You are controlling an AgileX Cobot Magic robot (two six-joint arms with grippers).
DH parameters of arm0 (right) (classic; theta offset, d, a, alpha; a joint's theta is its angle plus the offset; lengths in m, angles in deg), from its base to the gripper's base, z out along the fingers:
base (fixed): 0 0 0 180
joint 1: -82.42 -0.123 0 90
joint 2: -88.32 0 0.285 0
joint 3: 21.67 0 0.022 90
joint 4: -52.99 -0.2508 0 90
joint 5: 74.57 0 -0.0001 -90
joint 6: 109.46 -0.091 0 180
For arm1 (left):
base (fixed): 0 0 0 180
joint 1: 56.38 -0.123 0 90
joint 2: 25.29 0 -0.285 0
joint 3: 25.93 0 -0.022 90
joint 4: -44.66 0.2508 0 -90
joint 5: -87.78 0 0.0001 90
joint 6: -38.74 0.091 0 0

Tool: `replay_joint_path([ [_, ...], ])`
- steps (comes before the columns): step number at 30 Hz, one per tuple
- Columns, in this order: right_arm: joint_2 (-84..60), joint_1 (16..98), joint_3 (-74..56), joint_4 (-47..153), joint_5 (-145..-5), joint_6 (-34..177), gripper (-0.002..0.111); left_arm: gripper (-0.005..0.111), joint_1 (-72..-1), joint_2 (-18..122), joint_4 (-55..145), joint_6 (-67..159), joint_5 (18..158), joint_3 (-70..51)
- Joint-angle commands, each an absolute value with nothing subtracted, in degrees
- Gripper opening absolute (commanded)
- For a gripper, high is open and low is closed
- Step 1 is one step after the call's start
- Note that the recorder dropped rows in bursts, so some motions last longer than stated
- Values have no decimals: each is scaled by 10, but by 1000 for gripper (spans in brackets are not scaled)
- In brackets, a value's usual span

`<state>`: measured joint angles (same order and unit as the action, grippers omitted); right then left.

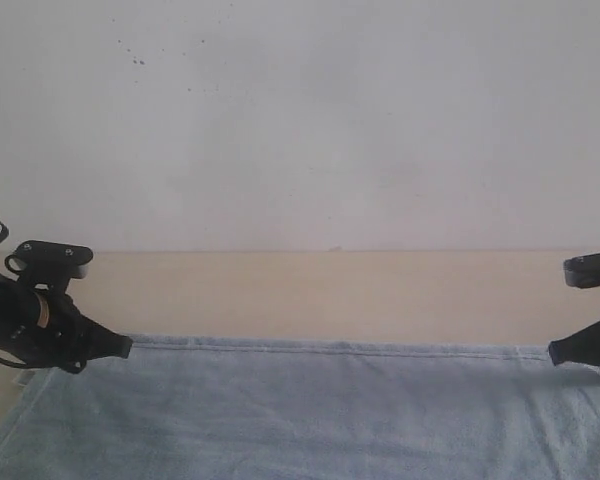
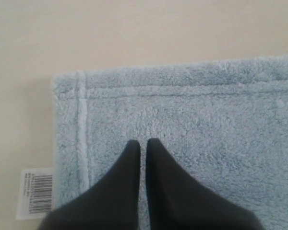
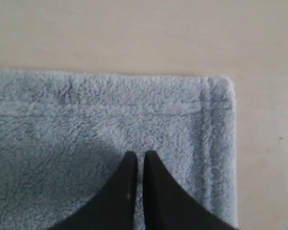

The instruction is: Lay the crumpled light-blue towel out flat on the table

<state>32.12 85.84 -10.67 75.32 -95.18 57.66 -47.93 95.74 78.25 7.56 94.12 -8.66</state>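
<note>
The pale grey-blue towel (image 1: 310, 415) lies flat and smooth across the beige table (image 1: 320, 295), its stitched far hem running straight from left to right. My left gripper (image 1: 126, 347) is at the towel's far left corner (image 2: 69, 84). In the left wrist view that gripper (image 2: 143, 142) is shut, with only a thin slit between the jaws and plush cloth showing below. My right gripper (image 1: 553, 352) is at the far right corner (image 3: 221, 86). It (image 3: 139, 154) is also shut above the cloth. No fold is pinched in either one.
A white barcode tag (image 2: 37, 192) sticks out from the towel's left edge. A white wall (image 1: 310, 120) rises behind the table. A bare strip of tabletop lies between the towel's far hem and the wall.
</note>
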Motion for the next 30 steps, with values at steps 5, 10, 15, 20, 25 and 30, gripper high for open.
replay_joint_path([
  [5, 353, 858, -115, 761, -915, 574, 5, 4, -484, 958, 799, 77, 938, -92],
  [10, 377, 858, -154, 760, -917, 575, 5, 4, -491, 959, 814, 77, 933, -94],
  [15, 386, 858, -219, 761, -947, 585, 5, 4, -521, 969, 815, 77, 923, -101],
  [20, 402, 858, -282, 761, -986, 601, 5, 4, -533, 995, 815, 75, 929, -128],
  [25, 407, 858, -305, 761, -1001, 607, 5, 4, -532, 999, 815, 75, 944, -155],
  [30, 406, 858, -304, 744, -1013, 607, 5, 4, -532, 995, 815, 75, 994, -179],
])
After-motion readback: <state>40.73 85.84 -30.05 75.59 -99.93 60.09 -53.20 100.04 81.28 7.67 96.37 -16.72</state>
